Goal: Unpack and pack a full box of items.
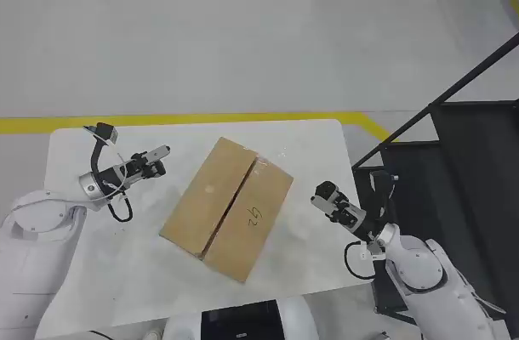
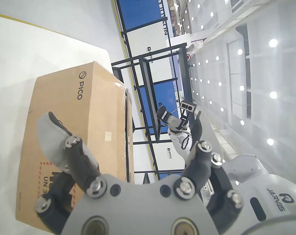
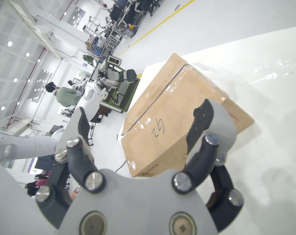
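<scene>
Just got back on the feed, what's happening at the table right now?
A cardboard box lies at an angle in the middle of the white table, its top flaps shut and taped along the seam. The left gripper and the right gripper are on opposite sides of it, both open and neither touching it. Unpacking has not yet begun.

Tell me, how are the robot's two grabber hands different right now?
The left gripper is on the left side of the box; the right gripper is on its right side. The left gripper is facing the box's side wall, while the right gripper, at about the same height, is looking onto the taped top. Both are open, empty and apart from the box.
</scene>
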Robot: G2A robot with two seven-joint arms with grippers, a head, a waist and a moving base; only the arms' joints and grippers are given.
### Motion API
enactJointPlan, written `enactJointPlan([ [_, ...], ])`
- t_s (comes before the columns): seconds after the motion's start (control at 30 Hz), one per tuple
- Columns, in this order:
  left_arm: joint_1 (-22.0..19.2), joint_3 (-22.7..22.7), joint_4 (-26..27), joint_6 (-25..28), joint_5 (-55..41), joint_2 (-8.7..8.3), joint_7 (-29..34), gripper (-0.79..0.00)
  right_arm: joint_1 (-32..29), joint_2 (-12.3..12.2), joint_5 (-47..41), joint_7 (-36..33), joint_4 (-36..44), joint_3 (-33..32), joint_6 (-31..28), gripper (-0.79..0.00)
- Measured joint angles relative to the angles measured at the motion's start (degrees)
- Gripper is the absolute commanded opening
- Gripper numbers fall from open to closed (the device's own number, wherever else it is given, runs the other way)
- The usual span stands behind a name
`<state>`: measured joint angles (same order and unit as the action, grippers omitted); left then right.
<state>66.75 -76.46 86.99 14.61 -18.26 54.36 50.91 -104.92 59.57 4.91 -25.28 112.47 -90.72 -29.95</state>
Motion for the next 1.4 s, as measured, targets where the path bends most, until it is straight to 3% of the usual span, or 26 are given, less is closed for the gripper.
enactJointPlan([
  [0.4, 0.02, 0.00, 0.03, -0.02, 0.02, 0.00, -0.02, 0.000, 0.00, 0.00, 0.00, 0.00, 0.00, 0.00, 0.00, 0.000],
  [0.53, 1.76, -0.46, 3.07, -1.99, 3.73, -0.22, -1.88, 0.000, 0.58, 0.06, -0.68, -0.26, 0.13, 0.72, 0.31, 0.000],
  [0.7, 6.47, -3.67, 6.04, -5.22, 6.94, -1.08, -0.81, 0.000, 6.41, 0.15, -4.47, -4.37, -2.53, 3.86, 0.64, 0.000],
  [0.97, 13.94, -7.94, 5.28, -9.00, 6.57, -2.23, 5.55, 0.000, 19.19, 0.77, -0.77, -5.57, -10.24, 9.06, 5.13, 0.000],
  [1.4, 14.85, -6.76, 6.18, -14.60, 9.93, -3.22, 17.23, 0.000, 32.22, 2.63, 7.15, 2.40, -23.69, 16.36, 11.90, 0.000],
])
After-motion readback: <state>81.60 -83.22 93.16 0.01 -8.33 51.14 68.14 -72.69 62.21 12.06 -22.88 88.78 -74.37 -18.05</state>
